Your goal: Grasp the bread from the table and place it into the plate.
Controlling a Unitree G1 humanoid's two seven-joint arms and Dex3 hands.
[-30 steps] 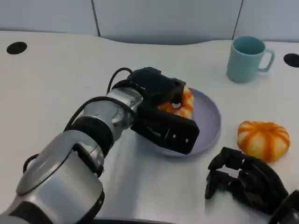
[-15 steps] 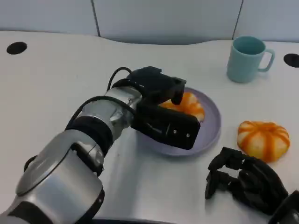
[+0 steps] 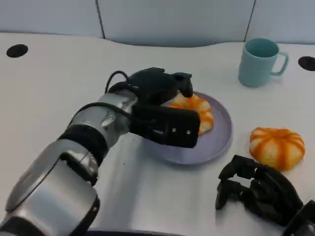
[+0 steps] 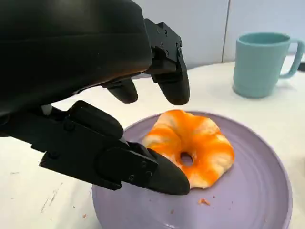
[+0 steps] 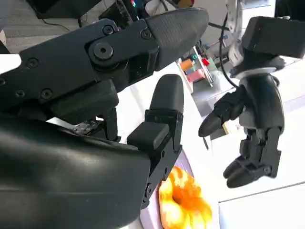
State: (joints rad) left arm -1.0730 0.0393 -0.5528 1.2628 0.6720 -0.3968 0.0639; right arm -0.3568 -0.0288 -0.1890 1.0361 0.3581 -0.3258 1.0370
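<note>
Far left of the white table [image 3: 59, 73]: a dark round hole [image 3: 17, 50] near the back edge.

Left arm [image 3: 93, 132], silver, is reaching in from the lower left toward the table's middle. Left hand [image 3: 160, 105] is hovering over the left part of the plate, fingers spread and holding nothing. In the left wrist view the upper fingers [image 4: 169, 71] are hanging above the bread with a clear gap, while the thumb tip [image 4: 162, 174] is lying low against the bread's near side; contact or a hair's gap, cannot tell.

Lavender plate [image 3: 219, 132] is sitting at centre. A ring-shaped bread roll [image 3: 197, 110], orange and white swirled, is lying flat inside it, toward the left-back part, hole showing in the left wrist view [image 4: 190, 148]. A few crumbs [image 4: 204, 202] are lying on the plate floor beside it.

Behind and right of the plate, well apart: teal mug [image 3: 260, 61], upright, handle pointing right.

Right of the plate, on the bare table and not touching it: a second orange-striped bun [image 3: 277, 146].

Lower right: right hand [image 3: 256, 189] is resting just in front of that bun, fingers curled in, nothing in them.

Far right edge: another dark hole [image 3: 307, 63].
</note>
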